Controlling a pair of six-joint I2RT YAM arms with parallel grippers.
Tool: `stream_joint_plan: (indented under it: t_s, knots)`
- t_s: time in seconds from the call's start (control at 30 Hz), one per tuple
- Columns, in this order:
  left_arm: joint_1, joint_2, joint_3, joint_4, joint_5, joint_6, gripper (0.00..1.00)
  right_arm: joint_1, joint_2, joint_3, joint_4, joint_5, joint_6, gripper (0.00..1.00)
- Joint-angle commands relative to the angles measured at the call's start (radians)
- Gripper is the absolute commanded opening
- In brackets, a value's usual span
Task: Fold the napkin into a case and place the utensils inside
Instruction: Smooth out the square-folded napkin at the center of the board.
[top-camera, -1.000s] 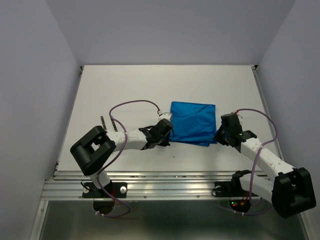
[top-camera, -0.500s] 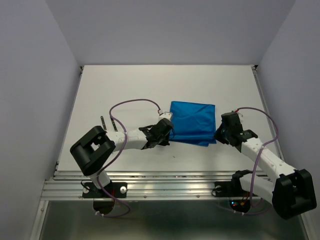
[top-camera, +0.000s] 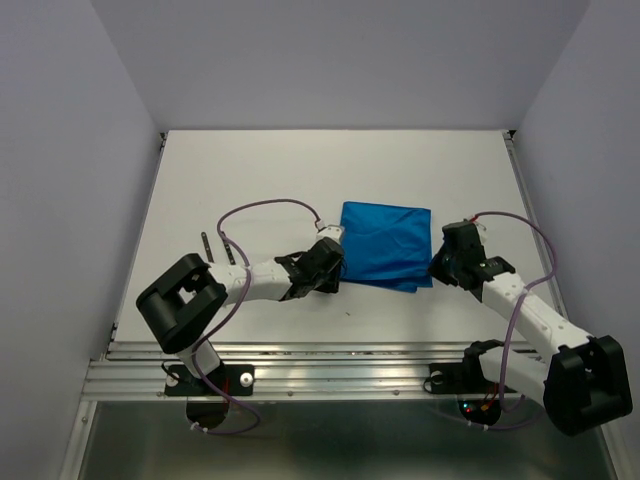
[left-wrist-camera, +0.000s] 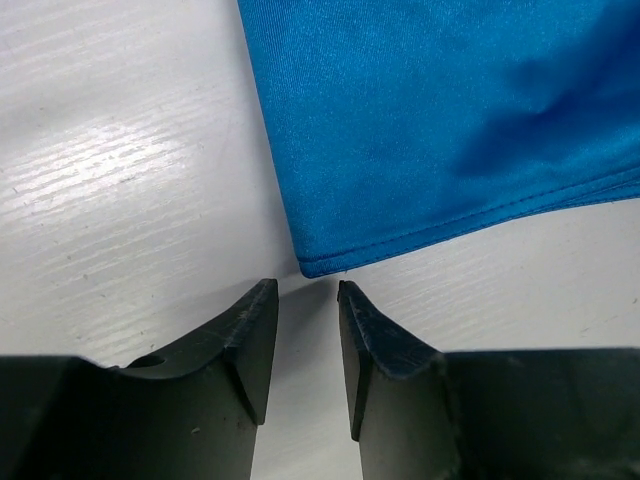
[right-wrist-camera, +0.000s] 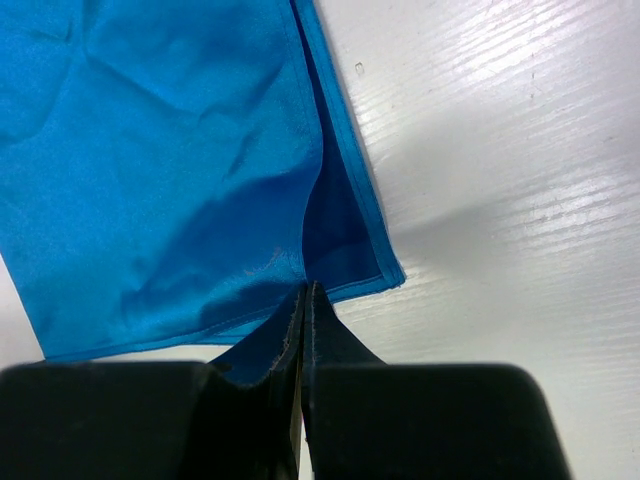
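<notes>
1. Right gripper (right-wrist-camera: 303, 292): fingers pressed together with no gap. The tips sit on the near hem of the bright blue creased cloth napkin (right-wrist-camera: 170, 170), beside its corner. They appear to pinch the upper layer (that layer puckers up toward the tips).
2. Left gripper (left-wrist-camera: 303, 296): fingers slightly apart, holding nothing. The napkin's other near corner lies just ahead of the tips, not between them.
3. Napkin position: flat on the white table (top-camera: 250, 170), spanning the gap between the two grippers. It is folded to a broad rectangle of at least two layers.
4. Slim metal utensils (top-camera: 205, 246): two thin dark strips (too small to tell knife from fork), well to the left of the left gripper and apart from the cloth.
5. Progress, as judged: an early fold is done. Narrowing the cloth into a case and inserting the utensils remain.
</notes>
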Motion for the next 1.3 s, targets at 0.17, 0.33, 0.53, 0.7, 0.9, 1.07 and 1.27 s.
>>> stream_joint_plan:
  t_s: [0.17,0.33,0.53,0.7,0.9,1.07,1.27]
  knots:
    - [-0.002,-0.035,-0.077,0.129,0.003,-0.063,0.39,0.007,0.009,0.047,0.035,0.023,0.031,0.01]
    - [-0.002,-0.019,-0.082,0.168,0.002,-0.088,0.34,0.007,0.008,0.039,0.042,0.015,0.034,0.01]
    - [-0.002,0.003,-0.076,0.185,-0.032,-0.122,0.21,0.007,0.002,0.033,0.041,0.012,0.028,0.01]
    - [-0.002,0.008,-0.057,0.175,-0.057,-0.126,0.08,0.007,-0.003,0.018,0.042,0.0,0.025,0.01]
    - [0.001,0.002,-0.039,0.157,-0.092,-0.126,0.0,0.007,-0.005,0.011,0.041,-0.003,0.021,0.01]
    - [0.008,-0.009,-0.03,0.149,-0.119,-0.119,0.0,0.007,0.002,0.021,0.041,-0.002,0.02,0.01]
    - [0.024,-0.035,-0.016,0.136,-0.153,-0.091,0.0,0.007,0.006,0.044,0.047,-0.008,0.015,0.01]
